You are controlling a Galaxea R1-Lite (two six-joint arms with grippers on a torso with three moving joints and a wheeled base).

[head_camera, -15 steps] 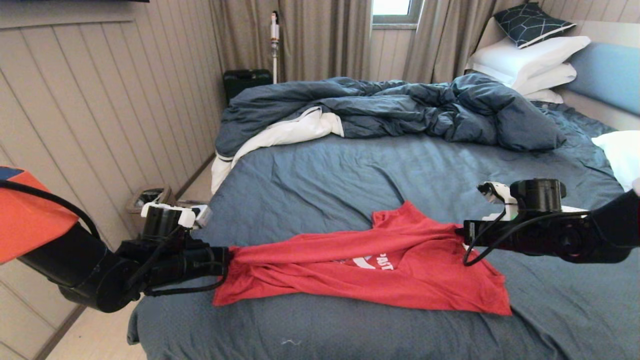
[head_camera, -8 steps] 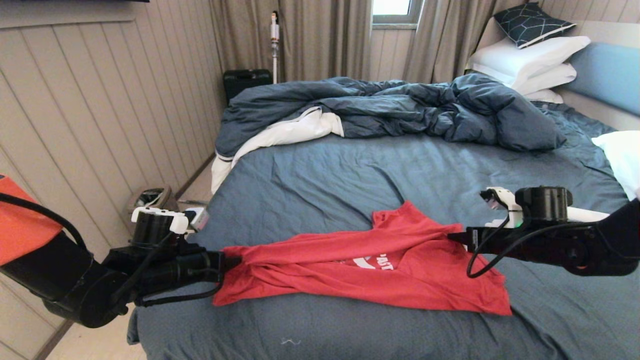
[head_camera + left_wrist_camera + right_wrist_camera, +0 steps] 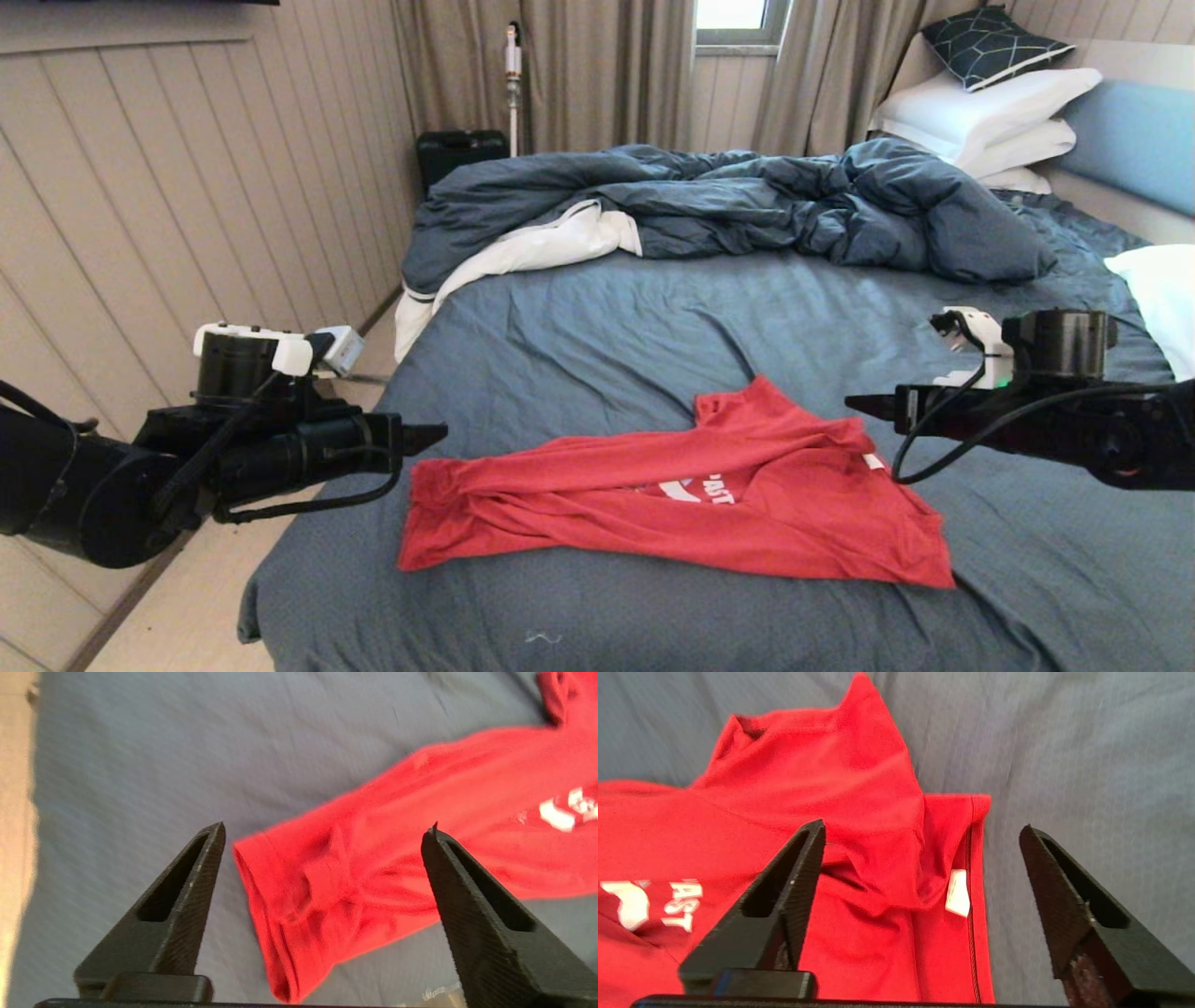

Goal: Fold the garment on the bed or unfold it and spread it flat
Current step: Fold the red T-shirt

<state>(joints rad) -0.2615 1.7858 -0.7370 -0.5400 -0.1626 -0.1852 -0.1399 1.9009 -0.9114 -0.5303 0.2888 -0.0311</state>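
Note:
The red T-shirt (image 3: 672, 499) lies folded lengthwise across the near part of the bed (image 3: 653, 317), its white print partly showing. The left gripper (image 3: 439, 435) hovers open just off the shirt's left end, above the bed's left edge; its wrist view shows the hemmed end (image 3: 289, 905) lying below the spread fingers, untouched. My right gripper (image 3: 854, 404) hangs open above the shirt's right end; the white neck tag (image 3: 958, 899) and the red cloth (image 3: 859, 858) lie beneath its parted fingers. Neither gripper holds anything.
A rumpled dark blue duvet (image 3: 728, 205) with white lining fills the far half of the bed. White pillows (image 3: 990, 112) stack at the far right and another pillow (image 3: 1162, 289) sits at the right edge. A panelled wall (image 3: 187, 187) and floor lie left of the bed.
Both grippers have let go of the shirt's ends, opened, and risen. The shirt's left end has dropped onto the sheet and the shirt lies slack.

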